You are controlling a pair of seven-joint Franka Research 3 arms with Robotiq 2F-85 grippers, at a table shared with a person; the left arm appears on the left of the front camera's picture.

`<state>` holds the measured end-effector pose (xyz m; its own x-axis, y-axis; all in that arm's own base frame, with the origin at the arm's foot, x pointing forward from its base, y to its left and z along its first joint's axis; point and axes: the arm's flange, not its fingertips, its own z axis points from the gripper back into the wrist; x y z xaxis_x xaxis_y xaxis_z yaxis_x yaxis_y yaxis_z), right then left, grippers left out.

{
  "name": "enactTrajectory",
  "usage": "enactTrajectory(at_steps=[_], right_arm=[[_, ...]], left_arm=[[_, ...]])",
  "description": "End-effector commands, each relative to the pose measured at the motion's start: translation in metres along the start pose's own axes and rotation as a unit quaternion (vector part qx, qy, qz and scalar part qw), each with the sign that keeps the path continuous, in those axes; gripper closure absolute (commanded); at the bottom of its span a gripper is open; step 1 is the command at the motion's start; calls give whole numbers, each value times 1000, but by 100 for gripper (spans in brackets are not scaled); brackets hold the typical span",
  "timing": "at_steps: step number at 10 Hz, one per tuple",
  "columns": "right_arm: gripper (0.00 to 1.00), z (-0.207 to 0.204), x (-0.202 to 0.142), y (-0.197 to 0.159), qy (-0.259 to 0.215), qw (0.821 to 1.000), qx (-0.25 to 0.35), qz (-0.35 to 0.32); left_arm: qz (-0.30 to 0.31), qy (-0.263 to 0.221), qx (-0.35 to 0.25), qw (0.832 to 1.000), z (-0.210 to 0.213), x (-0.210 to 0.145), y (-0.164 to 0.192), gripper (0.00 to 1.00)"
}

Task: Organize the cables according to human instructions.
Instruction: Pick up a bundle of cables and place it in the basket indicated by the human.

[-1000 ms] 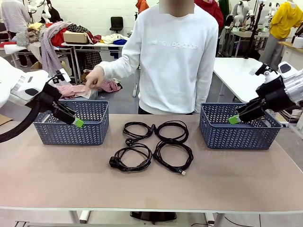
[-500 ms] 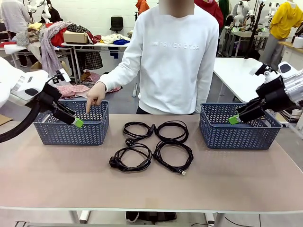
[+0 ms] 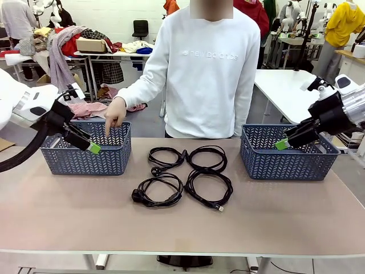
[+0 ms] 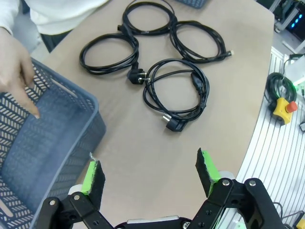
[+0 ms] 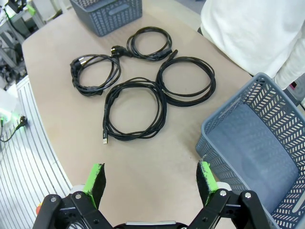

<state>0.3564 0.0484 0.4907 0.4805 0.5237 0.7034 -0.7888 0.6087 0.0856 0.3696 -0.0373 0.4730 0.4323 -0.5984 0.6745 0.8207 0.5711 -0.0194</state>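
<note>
Bench (image 3: 285, 217): a tan top that carries two baskets with four coiled cords between them; the person stands at its far edge.
Person (image 3: 205, 74): in a white sweatshirt, behind the middle of the bench, one arm reaching toward the robot's left.
Left basket (image 3: 85, 161): blue-grey lattice walls, at the far left of the bench.
Right basket (image 3: 285, 164): the same kind, at the far right of the bench, well apart from the other.
Far-left cable (image 3: 166, 157): a flat black loop on the bench between the baskets, with a plug on its near side.
Far-right cable (image 3: 208, 158): a loop just beside it, their ends meeting in the middle.
Near-left cable (image 3: 161, 190): a loop in the nearer row, with a chunky black plug at its left.
Near-right cable (image 3: 209, 188): a loop just beside that one, with a small pale connector at its near end.
Left end effector (image 4: 148, 167): jaws spread wide and empty, above the near wall of the left basket.
Right end effector (image 5: 150, 176): jaws spread wide and empty, over the near-left corner of the right basket.
Hand (image 3: 115, 112): the index finger points down into the left basket.
</note>
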Motion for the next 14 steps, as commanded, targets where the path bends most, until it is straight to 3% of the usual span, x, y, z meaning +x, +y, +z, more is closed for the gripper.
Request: enactTrajectory(at_steps=[1, 5, 9, 11, 14], right_arm=[[0, -1, 0, -3, -7, 1000, 5, 7], [0, -1, 0, -3, -7, 1000, 5, 7], [0, -1, 0, -3, -7, 1000, 5, 7], [0, -1, 0, -3, -7, 1000, 5, 7], [0, -1, 0, -3, -7, 1000, 5, 7]], left_arm=[[-27, 17, 0, 999, -5, 9, -3, 0], [-166, 83, -46, 982, -52, 60, -31, 0], [-276, 143, -119, 943, -122, 84, -66, 0], [-308, 171, -134, 926, -148, 85, -79, 0], [-311, 187, -125, 923, -166, 78, -88, 0]])
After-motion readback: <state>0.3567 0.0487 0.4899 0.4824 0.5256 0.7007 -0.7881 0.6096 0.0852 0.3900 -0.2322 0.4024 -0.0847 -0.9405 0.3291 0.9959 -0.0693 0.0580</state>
